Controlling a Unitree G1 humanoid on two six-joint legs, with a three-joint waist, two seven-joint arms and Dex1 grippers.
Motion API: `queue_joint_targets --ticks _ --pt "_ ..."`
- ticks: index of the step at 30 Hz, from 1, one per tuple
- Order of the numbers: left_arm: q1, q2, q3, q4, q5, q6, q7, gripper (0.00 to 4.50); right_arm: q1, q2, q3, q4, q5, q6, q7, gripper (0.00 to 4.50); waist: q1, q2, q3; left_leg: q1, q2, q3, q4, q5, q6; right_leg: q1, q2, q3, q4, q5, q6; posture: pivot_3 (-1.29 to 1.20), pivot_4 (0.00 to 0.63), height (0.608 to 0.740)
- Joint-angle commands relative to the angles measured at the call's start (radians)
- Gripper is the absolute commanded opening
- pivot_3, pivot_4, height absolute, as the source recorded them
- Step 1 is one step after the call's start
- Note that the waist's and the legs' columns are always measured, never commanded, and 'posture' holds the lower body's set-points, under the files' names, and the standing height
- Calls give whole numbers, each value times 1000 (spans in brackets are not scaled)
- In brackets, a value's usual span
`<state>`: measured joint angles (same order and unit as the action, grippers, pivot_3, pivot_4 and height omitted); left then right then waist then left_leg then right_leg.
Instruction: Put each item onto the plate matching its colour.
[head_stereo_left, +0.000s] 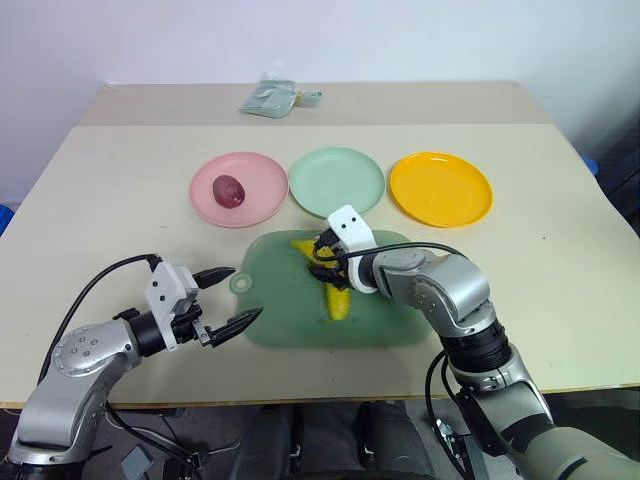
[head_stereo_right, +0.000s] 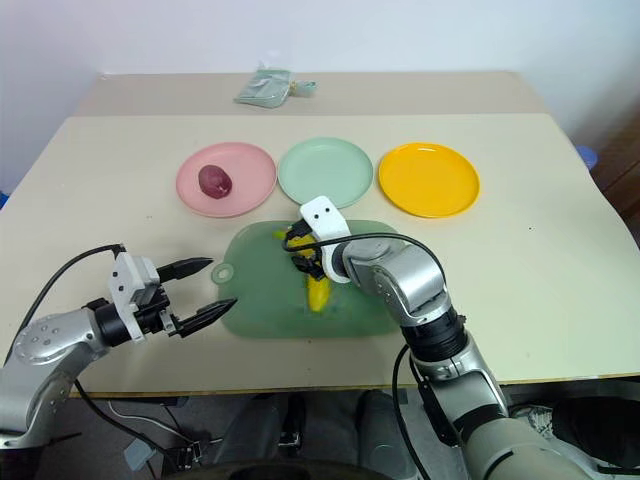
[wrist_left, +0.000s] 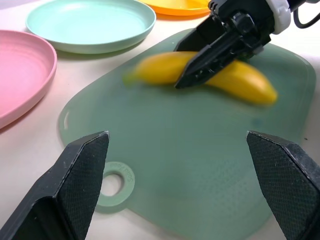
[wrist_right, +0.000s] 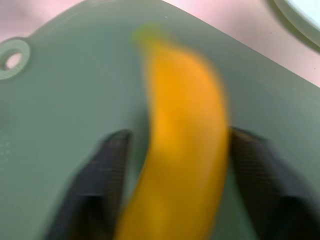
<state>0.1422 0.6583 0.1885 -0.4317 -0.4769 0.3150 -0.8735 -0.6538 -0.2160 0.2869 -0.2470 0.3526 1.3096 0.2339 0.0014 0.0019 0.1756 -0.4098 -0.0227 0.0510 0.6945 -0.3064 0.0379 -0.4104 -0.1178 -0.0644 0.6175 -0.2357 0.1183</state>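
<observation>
1. Left eye view: three round plates in a row on the table (head_stereo_left: 100, 200), namely a pink plate (head_stereo_left: 262, 200), a mint green plate (head_stereo_left: 336, 180) and a yellow-orange plate (head_stereo_left: 440, 188).
2. One dark red-purple fruit (head_stereo_left: 229, 190), lying on the pink plate.
3. One yellow banana (head_stereo_left: 340, 303), lying on the single large green tray (head_stereo_left: 280, 300), just in front of the mint green plate.
4. Right gripper (head_stereo_left: 326, 262): reaching in from the right and angled down onto the tray, fingers (wrist_right: 100, 180) closing in on either side of the banana, not yet pinching it.
5. Left gripper (head_stereo_left: 235, 297): low beside the tray's handle-hole end, pointing towards the tray, fingers (wrist_left: 80, 185) spread wide, holding nothing.
6. One grey-green pouch (head_stereo_left: 268, 97) at the far edge of the table, well apart from the plates.
7. Right arm over the tray's right half, covering part of the banana.
</observation>
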Motion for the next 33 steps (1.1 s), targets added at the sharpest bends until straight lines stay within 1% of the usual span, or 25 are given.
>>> queue_joint_targets --ticks 1,7,10,12,14,17,19,22,25,27,28,29,30,32,33 --pt "-15 -3 -3 8 8 -35 -5 4500 -42 5 -3 -29 -11 -42 19 1721 -2 0 0 0 0 0 0 0 0 0 0 0 0 0 0 0 150 740" --pt "-16 -5 -9 25 15 -56 -7 4500 -90 9 -23 -103 15 -118 87 1721 -16 0 0 0 0 0 -2 0 0 0 0 0 0 0 0 0 150 740" --pt "-17 -14 -18 7 9 -56 2 4500 -155 -3 -111 -69 -6 -181 73 1721 -15 0 0 0 0 0 -2 0 0 -1 1 0 1 0 0 0 150 740" --pt "-28 -29 -30 -16 -8 -43 12 4500 -225 -69 -170 62 -75 -242 30 1721 -12 0 0 0 0 0 -2 0 0 0 0 0 0 0 0 0 150 740" --pt "-38 -40 -42 -32 -19 -32 16 4500 -269 -131 -200 203 -134 -303 -2 1721 -5 0 0 0 -1 0 -1 0 0 0 0 0 0 0 0 0 150 740" --pt "-55 -55 -84 -58 -25 -12 17 4500 -327 -214 -230 486 -199 -417 -14 1721 -2 -1 0 0 -2 -1 -2 0 1 1 -1 0 -2 0 0 0 150 740" --pt "-66 -66 -105 -64 -25 -6 19 4500 -356 -233 -240 633 -220 -509 14 1721 -14 0 0 0 -1 0 -3 0 1 1 0 0 -2 0 0 0 150 740" --pt "-88 -79 -133 -60 -18 -5 27 4500 -405 -234 -249 822 -241 -624 47 1721 -28 1 1 1 0 3 -6 1 -1 0 0 1 -2 0 0 0 150 740" --pt "-104 -88 -161 -60 -9 -7 32 4500 -450 -230 -255 983 -259 -721 62 1721 -44 3 2 1 1 5 -10 2 -2 -2 0 2 -2 0 0 0 150 740" --pt "-110 -94 -174 -61 -4 -9 39 4500 -471 -226 -264 1049 -260 -761 76 1721 -46 3 2 1 1 5 -11 2 -2 -2 0 2 -2 0 0 0 150 740" --pt "-111 -96 -179 -62 -2 -10 43 4500 -479 -224 -270 1067 -257 -771 85 2548 -45 3 2 1 1 5 -11 2 -2 -2 0 2 -2 0 0 0 150 740" --pt "-110 -99 -182 -63 0 -12 46 4500 -485 -222 -275 1070 -255 -777 89 2824 -45 3 2 1 1 5 -11 2 -2 -2 1 1 -2 0 0 0 150 740" --pt "-108 -102 -184 -65 1 -13 49 4500 -489 -220 -278 1068 -257 -783 91 3390 -44 3 2 1 1 5 -11 2 -2 -2 0 2 -2 0 0 0 150 740" --pt "-103 -105 -188 -66 4 -17 55 4500 -487 -223 -275 1030 -267 -796 92 4288 -41 3 2 1 1 4 -10 2 -2 -2 0 2 -2 0 0 0 150 740" --pt "-101 -106 -190 -65 7 -20 58 4500 -480 -229 -278 993 -265 -794 99 4460 -40 3 2 1 1 4 -10 2 -2 -2 0 2 -2 0 0 0 150 740"
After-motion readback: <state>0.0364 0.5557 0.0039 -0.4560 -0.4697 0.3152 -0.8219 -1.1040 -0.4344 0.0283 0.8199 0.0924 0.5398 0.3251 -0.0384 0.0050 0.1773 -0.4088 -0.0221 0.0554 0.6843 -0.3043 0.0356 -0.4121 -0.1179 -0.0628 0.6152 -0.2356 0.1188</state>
